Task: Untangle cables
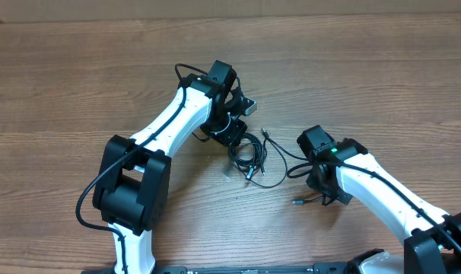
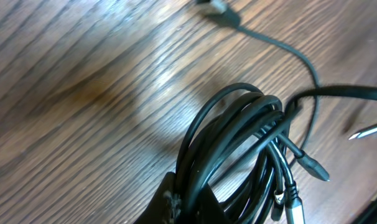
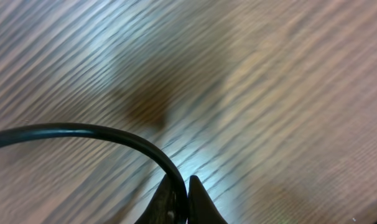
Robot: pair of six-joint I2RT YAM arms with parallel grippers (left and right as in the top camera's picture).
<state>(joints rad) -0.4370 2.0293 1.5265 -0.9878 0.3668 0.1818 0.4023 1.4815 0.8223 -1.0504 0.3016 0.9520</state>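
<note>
A brown wood-grain tabletop [image 1: 71, 68] fills every view (paler strip beyond its far edge), softly glared.

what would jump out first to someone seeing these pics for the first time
The tangled bundle of cables near the middle of the wooden table draws the eye first, its loops gripped by the left gripper. Beside it, the right gripper pinches a single cable that arcs away across the wood in its wrist view.
</note>
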